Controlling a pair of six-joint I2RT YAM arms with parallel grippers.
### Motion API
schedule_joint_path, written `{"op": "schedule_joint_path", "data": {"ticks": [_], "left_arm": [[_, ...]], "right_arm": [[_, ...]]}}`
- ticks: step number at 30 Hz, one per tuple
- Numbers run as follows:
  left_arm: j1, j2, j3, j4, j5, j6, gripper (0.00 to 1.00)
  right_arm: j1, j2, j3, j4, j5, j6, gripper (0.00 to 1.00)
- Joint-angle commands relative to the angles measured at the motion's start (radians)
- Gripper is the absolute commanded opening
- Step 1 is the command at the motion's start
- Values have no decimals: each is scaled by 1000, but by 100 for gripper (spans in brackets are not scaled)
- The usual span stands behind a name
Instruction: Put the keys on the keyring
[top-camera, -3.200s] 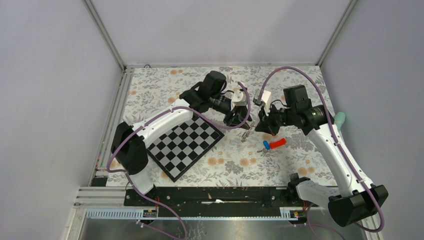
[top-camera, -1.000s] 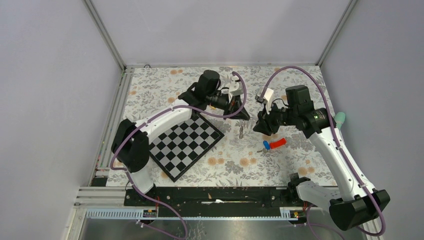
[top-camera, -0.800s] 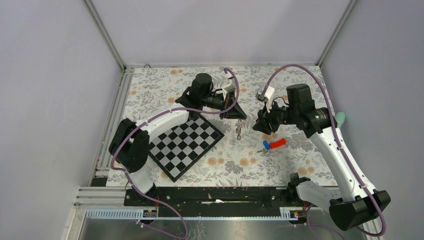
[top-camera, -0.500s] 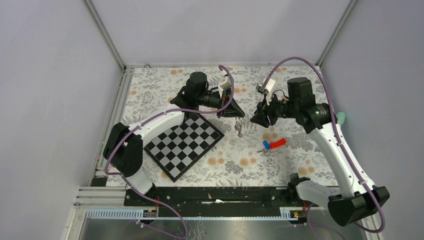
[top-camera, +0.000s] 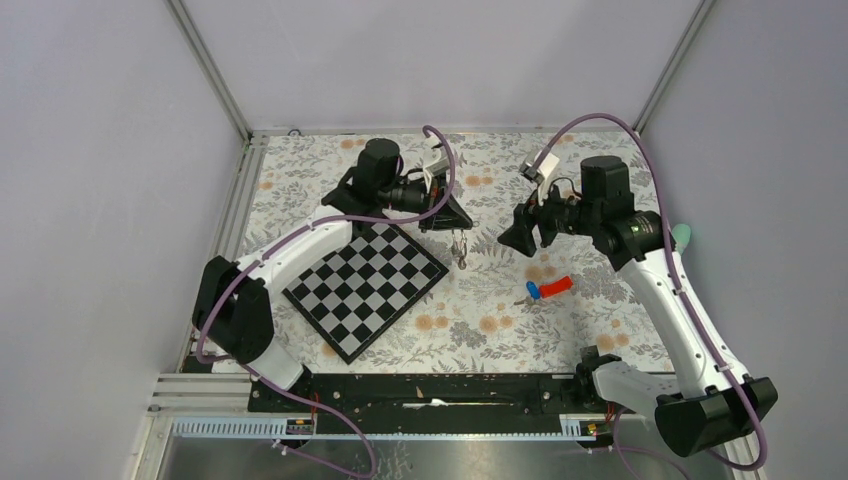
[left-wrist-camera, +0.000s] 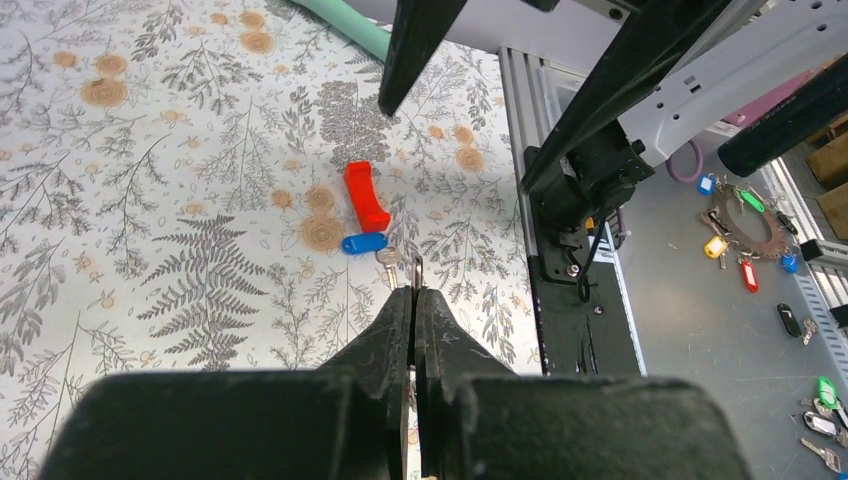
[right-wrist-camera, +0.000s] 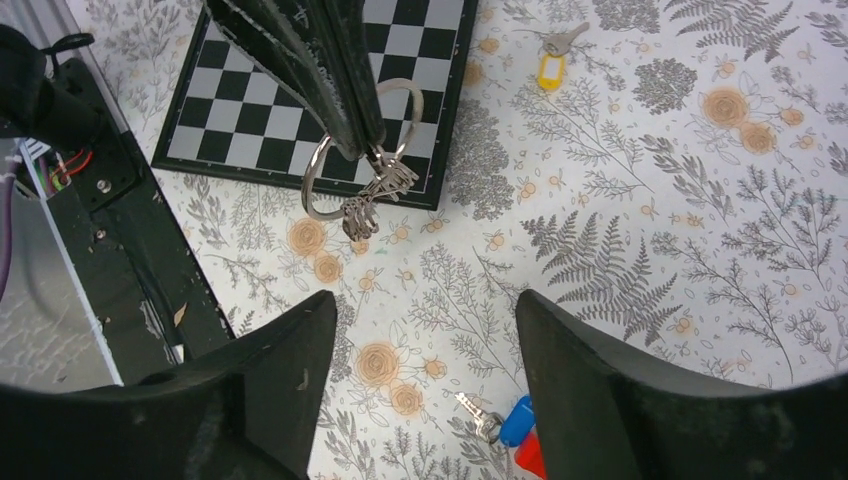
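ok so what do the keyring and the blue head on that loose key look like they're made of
The keyring looks like thin bare metal, probably steel: silver, with bright glints along its curve. The blue key head looks like a plastic cap: flat saturated colour, smooth soft sheen, while the blade poking out of it is silver metal.

Top external: high, behind arm bases, tilted down over whole surface (top-camera: 500, 330); bases at bottom edge; far view.
Left wrist: behind left hand (left-wrist-camera: 413, 292), fingers lower centre; faces along them down onto surface; near.
Right wrist: above right hand (right-wrist-camera: 425, 320), fingers in lower corners; looks steeply down; near.
All three share blue-capped key (top-camera: 533, 290) beside red tag (top-camera: 559, 285).
Top and right wrist share chessboard (top-camera: 365, 288) and keyring (right-wrist-camera: 306, 188).
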Motion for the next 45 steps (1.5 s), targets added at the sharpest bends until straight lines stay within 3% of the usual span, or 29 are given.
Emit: {"op": "schedule_joint_path", "data": {"ticks": [1, 6, 15, 18, 26, 31, 39, 45], "left_arm": [[3, -51, 18, 13, -27, -1, 0], [5, -56, 19, 47, -50, -76, 0], [15, -62, -9, 233, -76, -288, 0], [22, -56, -18, 307, -70, -378, 0], [39, -29, -107, 659, -16, -682, 0], [40, -38, -110, 609, -33, -659, 0], [40, -39, -132, 630, -57, -674, 0], [40, -30, -144, 674, -75, -719, 0]], "right_arm": [[-45, -25, 7, 69, -42, 70, 77], [-56, -38, 14, 77, -61, 96, 87], [-59, 27, 63, 182, -155, 191, 87], [-61, 61, 84, 240, -203, 245, 83], [-84, 135, 117, 290, -337, 312, 53], [-106, 146, 109, 359, -391, 390, 44], [-108, 168, -3, 610, -532, 591, 47], [-108, 169, -55, 680, -544, 615, 47]]}}
